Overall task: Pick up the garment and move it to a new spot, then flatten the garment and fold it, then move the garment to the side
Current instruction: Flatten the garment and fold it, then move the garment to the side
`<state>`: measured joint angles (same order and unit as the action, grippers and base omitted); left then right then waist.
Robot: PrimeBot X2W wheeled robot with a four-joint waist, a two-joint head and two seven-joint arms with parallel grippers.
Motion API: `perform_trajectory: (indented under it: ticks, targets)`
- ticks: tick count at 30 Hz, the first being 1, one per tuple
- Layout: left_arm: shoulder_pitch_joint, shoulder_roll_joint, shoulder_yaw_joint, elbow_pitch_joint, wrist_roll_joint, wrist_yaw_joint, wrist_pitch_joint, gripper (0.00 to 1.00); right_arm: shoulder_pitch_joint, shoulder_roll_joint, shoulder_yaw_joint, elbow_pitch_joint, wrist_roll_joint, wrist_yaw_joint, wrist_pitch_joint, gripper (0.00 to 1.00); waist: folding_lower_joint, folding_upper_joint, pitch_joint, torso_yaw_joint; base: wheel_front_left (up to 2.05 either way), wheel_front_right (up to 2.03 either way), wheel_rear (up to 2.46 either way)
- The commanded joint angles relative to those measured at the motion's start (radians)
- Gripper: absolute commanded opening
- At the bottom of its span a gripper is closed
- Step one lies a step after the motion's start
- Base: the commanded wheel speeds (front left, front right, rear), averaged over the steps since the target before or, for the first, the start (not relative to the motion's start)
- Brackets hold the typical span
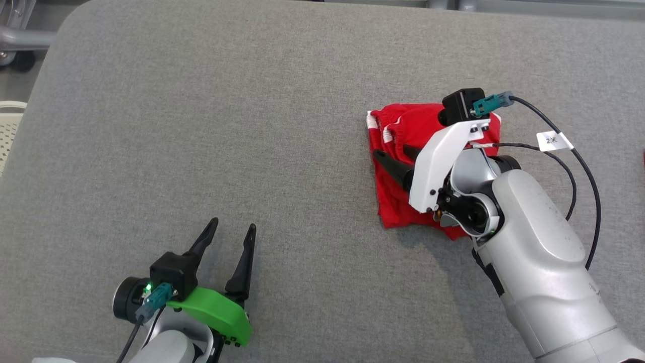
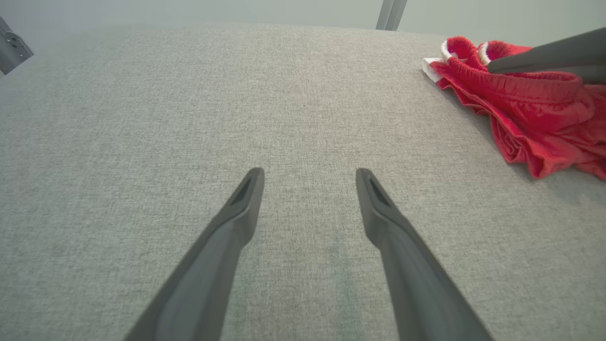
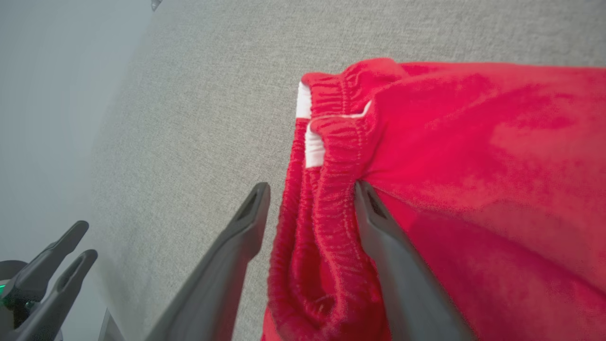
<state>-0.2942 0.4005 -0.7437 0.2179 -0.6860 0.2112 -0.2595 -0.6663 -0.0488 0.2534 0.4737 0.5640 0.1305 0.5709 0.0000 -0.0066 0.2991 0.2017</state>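
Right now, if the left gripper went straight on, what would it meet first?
Probably only the grey table surface; the left gripper points past the red garment, which lies to its right.

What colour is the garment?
Red garment, white edging at the waistband; clearest in right wrist view.

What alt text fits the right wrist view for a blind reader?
The right gripper, dark fingers open, straddles the elastic waistband of a folded red garment on a grey cloth surface. The left gripper shows at lower left.
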Motion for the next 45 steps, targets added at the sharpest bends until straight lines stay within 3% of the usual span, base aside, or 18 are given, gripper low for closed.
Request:
perform_trajectory:
  ticks: [1,7,13,16,22,32,34,35,39,45]
  targets:
    - [0.019,0.002,0.004,0.002,-0.004,-0.001,-0.005,1.0,-0.002,-0.003,0.007,-0.003,0.007,0.0,-0.007,1.0,0.0,0.0066,-0.009,-0.007,0.0,0.0,0.0]
    - [0.042,0.026,0.014,-0.001,-0.014,0.002,-0.005,1.0,0.045,-0.003,-0.021,-0.122,0.031,0.0,0.013,1.0,0.0,0.0066,-0.03,-0.033,0.0,0.0,0.0]
    - [0.045,0.035,0.021,-0.033,-0.016,0.016,-0.005,1.0,0.137,-0.074,-0.202,-0.347,-0.07,0.0,0.15,1.0,0.0,0.0066,-0.009,-0.047,0.0,0.0,0.0]
    - [0.034,0.03,0.023,-0.044,-0.011,0.014,-0.005,1.0,0.195,-0.097,-0.291,-0.398,-0.118,0.0,0.21,1.0,0.0,0.0066,0.012,-0.048,0.0,0.0,0.0]
    - [0.009,0.026,0.034,-0.056,0.001,0.008,-0.005,1.0,0.239,-0.043,-0.387,-0.372,-0.12,0.0,0.221,1.0,0.0,0.0066,0.049,-0.046,0.0,0.0,0.0]
    - [-0.013,0.018,0.042,-0.045,0.018,-0.001,-0.006,1.0,0.149,-0.002,-0.359,-0.166,0.025,0.0,0.149,1.0,0.0,0.0066,0.05,-0.04,0.0,0.0,0.0]
    - [-0.011,0.017,0.046,-0.044,0.019,0.001,-0.006,1.0,0.135,-0.001,-0.34,-0.134,0.061,0.0,0.119,0.1,0.0,0.0066,0.044,-0.048,0.0,0.0,0.0]
    - [-0.007,0.017,0.048,-0.045,0.019,0.004,-0.006,1.0,0.128,-0.003,-0.325,-0.127,0.091,0.0,0.112,0.0,0.0,0.0066,0.04,-0.055,0.0,0.0,0.0]
    - [0.011,0.031,0.061,-0.062,0.022,0.011,-0.006,1.0,0.11,-0.004,-0.303,-0.146,0.165,0.0,0.092,0.0,0.0,0.0066,0.034,-0.104,0.0,0.0,0.0]
    - [0.02,0.045,0.076,-0.089,0.028,0.019,-0.006,1.0,0.143,-0.053,-0.308,-0.229,0.172,0.0,0.109,0.0,0.0,0.0066,0.025,-0.19,0.0,0.0,0.0]
